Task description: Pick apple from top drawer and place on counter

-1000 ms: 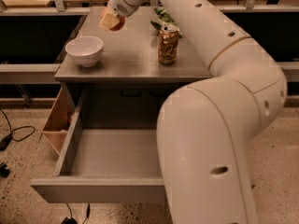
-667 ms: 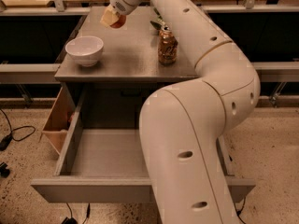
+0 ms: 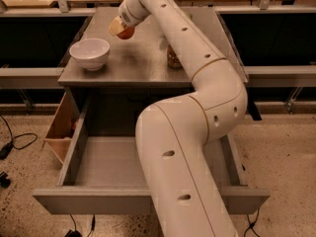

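Above the back-left of the counter [image 3: 140, 68], the gripper [image 3: 120, 29] is seen with its tan fingers [image 3: 115, 27] clamped on the apple [image 3: 127, 33]; only the lower right part of the fruit is exposed. The apple is held clear of the surface, just behind and right of the white bowl [image 3: 90, 53] and well apart from the can [image 3: 173, 58], which is partly hidden by the arm [image 3: 207, 83]. The top drawer [image 3: 106, 164] stands open below, no apple seen in it. Step judged: pick done, placement in hand. Next move: lowering onto bare counter between bowl and can is called for, then release, with rolling guarded against. The apple is round, so no long axis can be given; stem direction cannot be told, being covered by the fingers.
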`<state>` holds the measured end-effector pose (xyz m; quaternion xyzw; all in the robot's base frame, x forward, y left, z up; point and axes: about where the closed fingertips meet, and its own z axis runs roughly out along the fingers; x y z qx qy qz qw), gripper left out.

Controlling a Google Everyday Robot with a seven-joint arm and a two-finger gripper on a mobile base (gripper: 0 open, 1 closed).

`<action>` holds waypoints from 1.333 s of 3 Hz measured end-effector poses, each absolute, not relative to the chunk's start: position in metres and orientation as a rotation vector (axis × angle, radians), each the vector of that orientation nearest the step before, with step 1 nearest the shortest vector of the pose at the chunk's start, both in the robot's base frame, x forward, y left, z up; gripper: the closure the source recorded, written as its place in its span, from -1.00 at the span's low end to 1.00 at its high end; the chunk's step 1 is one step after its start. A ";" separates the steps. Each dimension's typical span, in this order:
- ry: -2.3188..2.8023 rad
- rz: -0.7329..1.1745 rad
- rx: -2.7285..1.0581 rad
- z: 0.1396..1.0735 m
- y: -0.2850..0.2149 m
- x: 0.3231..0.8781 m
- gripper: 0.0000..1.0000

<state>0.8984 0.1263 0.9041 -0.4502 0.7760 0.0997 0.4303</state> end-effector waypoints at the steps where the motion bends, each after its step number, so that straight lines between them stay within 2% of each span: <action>1: 2.000 0.322 -1.062 0.873 0.130 0.906 1.00; 2: 2.034 0.374 -1.050 0.858 0.136 0.905 1.00; 3: 2.033 0.374 -1.049 0.859 0.135 0.905 0.68; 4: 2.033 0.374 -1.049 0.859 0.135 0.905 0.21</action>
